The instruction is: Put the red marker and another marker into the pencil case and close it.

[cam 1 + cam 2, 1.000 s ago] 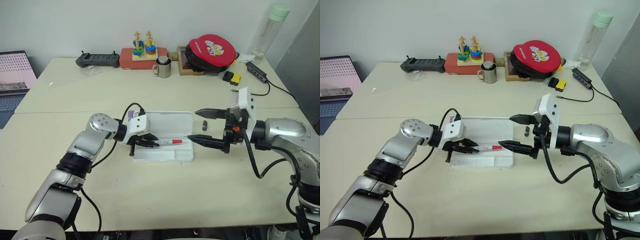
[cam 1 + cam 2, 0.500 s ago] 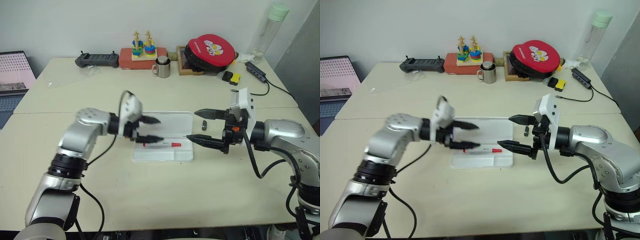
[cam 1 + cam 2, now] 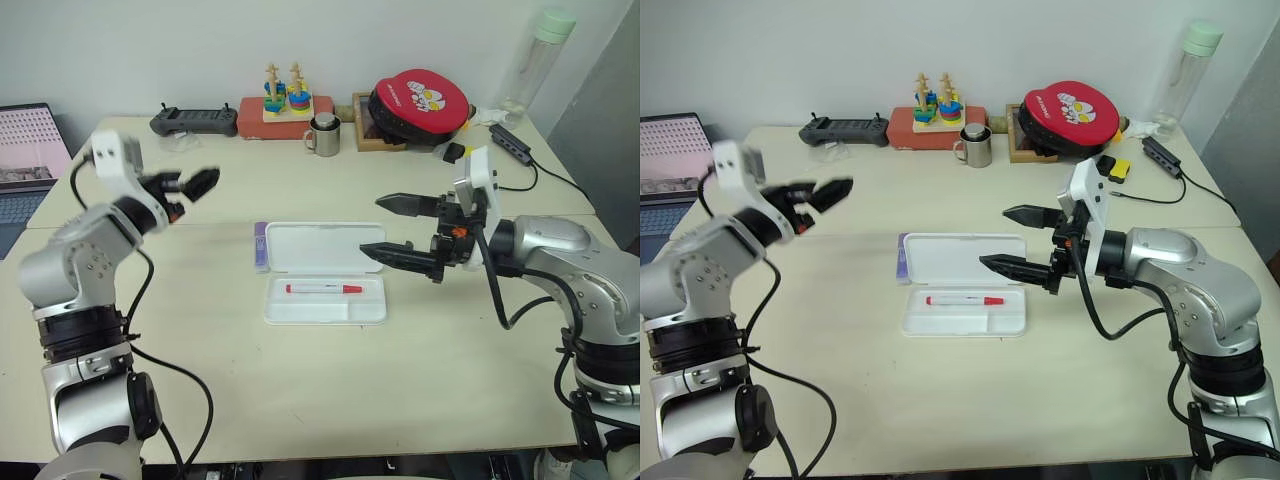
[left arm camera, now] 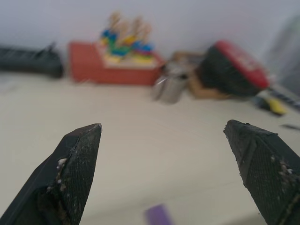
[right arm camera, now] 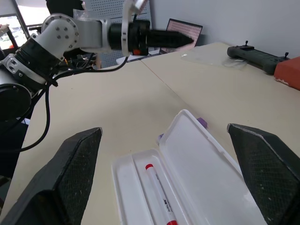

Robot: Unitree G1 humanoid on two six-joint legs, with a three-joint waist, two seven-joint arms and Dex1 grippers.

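The pencil case (image 3: 352, 245) lies open at the table's middle, lid flat behind the tray. The red marker (image 3: 322, 289) rests lengthwise in the tray, also in the right wrist view (image 5: 158, 196). The purple marker (image 3: 261, 244) lies on the table against the lid's left edge, touching nothing else. My left gripper (image 3: 195, 184) is open and empty, raised well to the left of the case. My right gripper (image 3: 373, 227) hangs open and empty over the case's right end, pointing left. In the left wrist view its fingertips (image 4: 77, 157) stand wide apart.
Along the far edge sit a black controller (image 3: 194, 120), a red box with a stacking toy (image 3: 277, 105), a steel mug (image 3: 323, 135), a round red pouch (image 3: 420, 100) and a bottle (image 3: 540, 58). A laptop (image 3: 30, 150) sits far left.
My left gripper let go of the red marker, which now lies in the tray, opened, and swung up and away to the left. My right gripper edged slightly left.
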